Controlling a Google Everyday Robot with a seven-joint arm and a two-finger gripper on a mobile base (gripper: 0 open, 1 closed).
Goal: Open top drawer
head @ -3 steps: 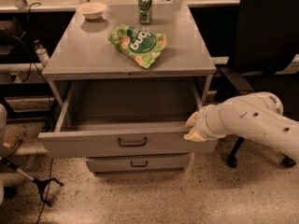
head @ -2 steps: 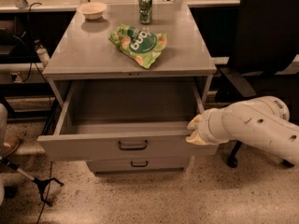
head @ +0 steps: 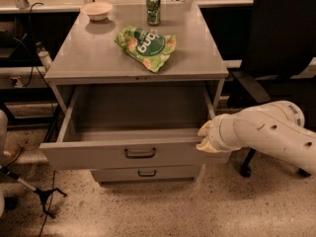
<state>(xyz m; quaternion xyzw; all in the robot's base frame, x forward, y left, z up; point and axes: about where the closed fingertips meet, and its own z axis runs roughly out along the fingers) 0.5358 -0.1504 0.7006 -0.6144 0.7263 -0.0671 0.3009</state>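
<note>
My tool rests at three o'clock on the top drawer; its grip I cannot tell. The drawer has slid further out, looking fully open

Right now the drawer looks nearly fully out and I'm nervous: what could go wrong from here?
The top drawer stands far out; more pull might bring it right out. The gripper sits at its right front corner, away from the handle, so it might slip or skew the drawer.

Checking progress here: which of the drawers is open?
The top drawer, pulled far out, its inside showing; the lower drawer beneath it is shut. The gripper is at the top drawer's right front corner.
</note>
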